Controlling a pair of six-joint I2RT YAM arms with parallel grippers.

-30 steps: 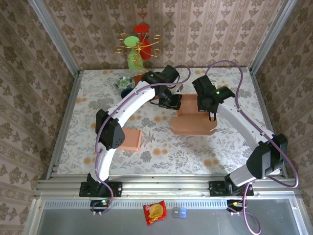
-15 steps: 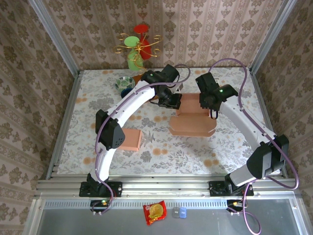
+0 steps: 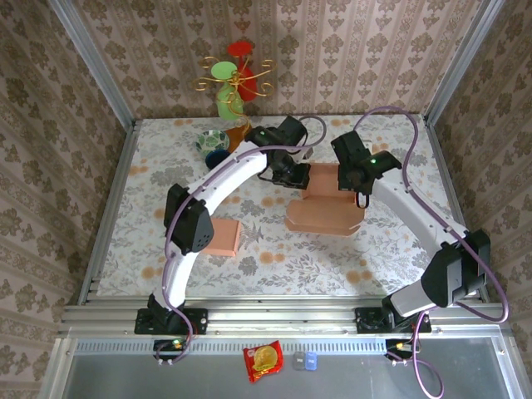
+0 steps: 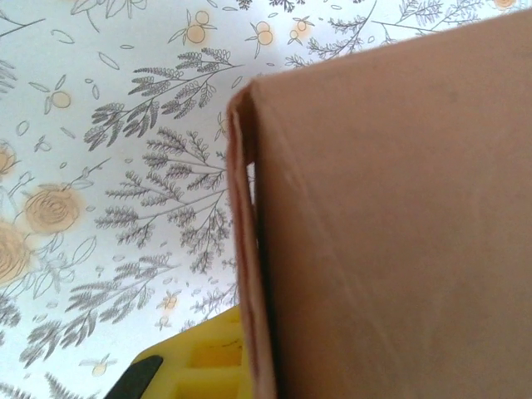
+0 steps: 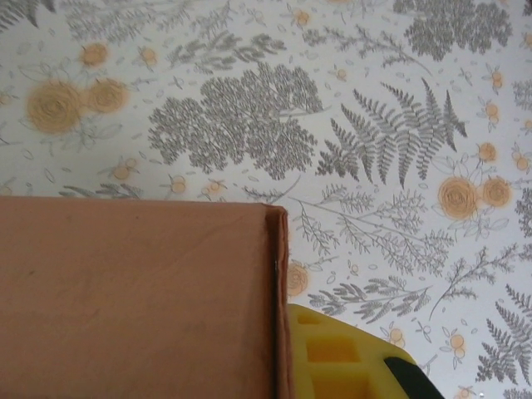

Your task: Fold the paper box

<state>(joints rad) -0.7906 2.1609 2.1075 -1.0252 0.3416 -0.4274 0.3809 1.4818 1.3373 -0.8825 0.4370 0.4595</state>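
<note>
Both pairs of fingers closed, pinching paper box

The brown paper box lies partly folded, wide panel flat, far panel raised.

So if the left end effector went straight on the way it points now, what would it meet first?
Probably the floral-patterned table top. The left end effector is shut on a wall of the brown cardboard box, and past its yellow fingertip that surface lies ahead; depth is unclear.

No text, label or number is legible anywhere.
</note>
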